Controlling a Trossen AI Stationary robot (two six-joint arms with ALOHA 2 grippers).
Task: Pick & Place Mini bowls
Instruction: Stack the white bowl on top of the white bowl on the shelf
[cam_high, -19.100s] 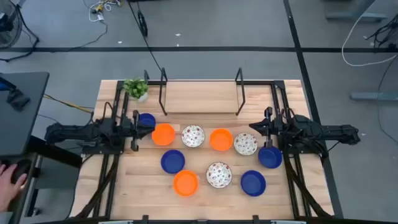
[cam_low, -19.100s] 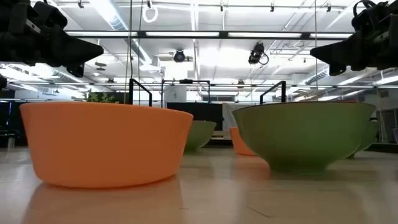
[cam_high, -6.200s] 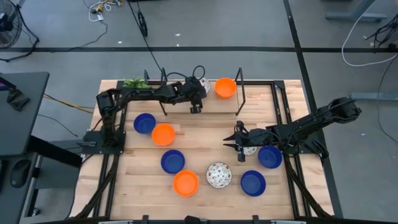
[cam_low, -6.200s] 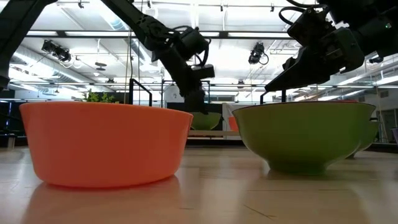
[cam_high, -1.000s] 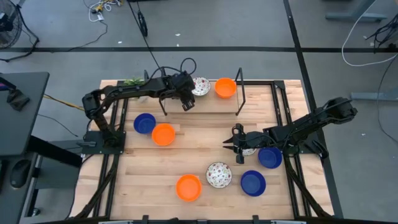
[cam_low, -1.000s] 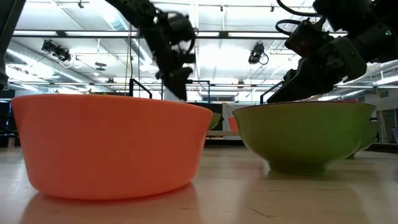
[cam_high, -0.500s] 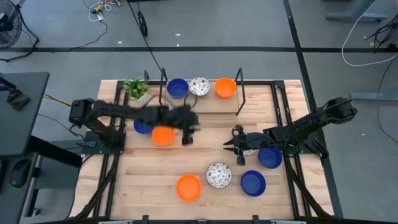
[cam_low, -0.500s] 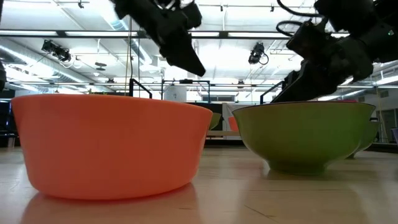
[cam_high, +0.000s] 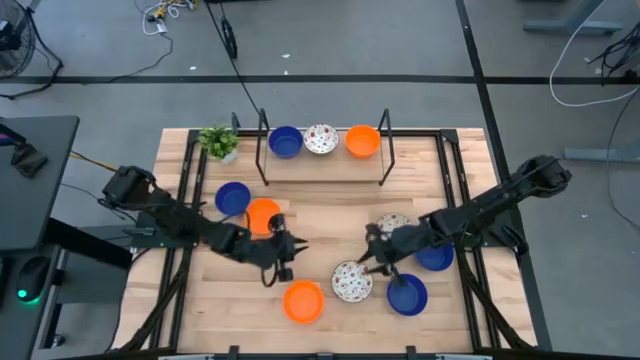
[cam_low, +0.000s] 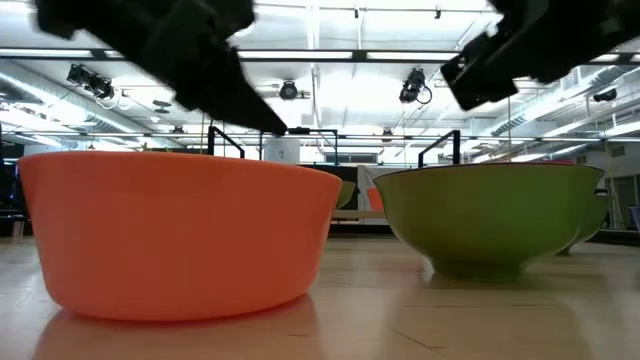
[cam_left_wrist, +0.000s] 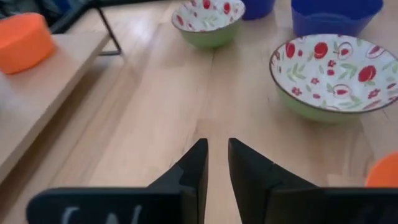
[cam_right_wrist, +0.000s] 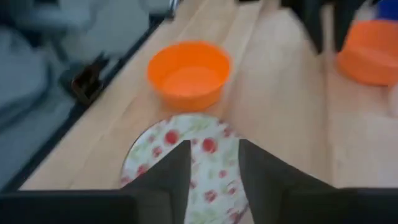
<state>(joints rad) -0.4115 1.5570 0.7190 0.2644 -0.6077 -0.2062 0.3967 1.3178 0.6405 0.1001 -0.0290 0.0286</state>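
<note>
Three mini bowls sit on the far shelf (cam_high: 322, 165): blue (cam_high: 285, 142), speckled white (cam_high: 320, 139) and orange (cam_high: 362, 141). On the table lie a blue (cam_high: 233, 197) and an orange bowl (cam_high: 263, 215), an orange bowl near the front (cam_high: 302, 301), two speckled bowls (cam_high: 352, 281) (cam_high: 393, 225) and two blue ones (cam_high: 435, 255) (cam_high: 407, 294). My left gripper (cam_high: 281, 264) hangs mid-table, fingers a narrow gap apart (cam_left_wrist: 216, 163), holding nothing. My right gripper (cam_high: 371, 257) is open above the front speckled bowl's rim (cam_right_wrist: 186, 134).
A small green plant (cam_high: 218, 140) stands at the far left corner beside the shelf's black frame posts (cam_high: 263, 150). Bare wood lies between the shelf and the bowls, around (cam_high: 330, 205). In the low view the front orange bowl (cam_low: 180, 235) fills the foreground.
My left gripper has left the blue bowl on the far shelf and swung toward the table's near edge, coming down by the front orange bowl. My right gripper has moved from the farther speckled bowl toward the near left, over the front speckled bowl.
</note>
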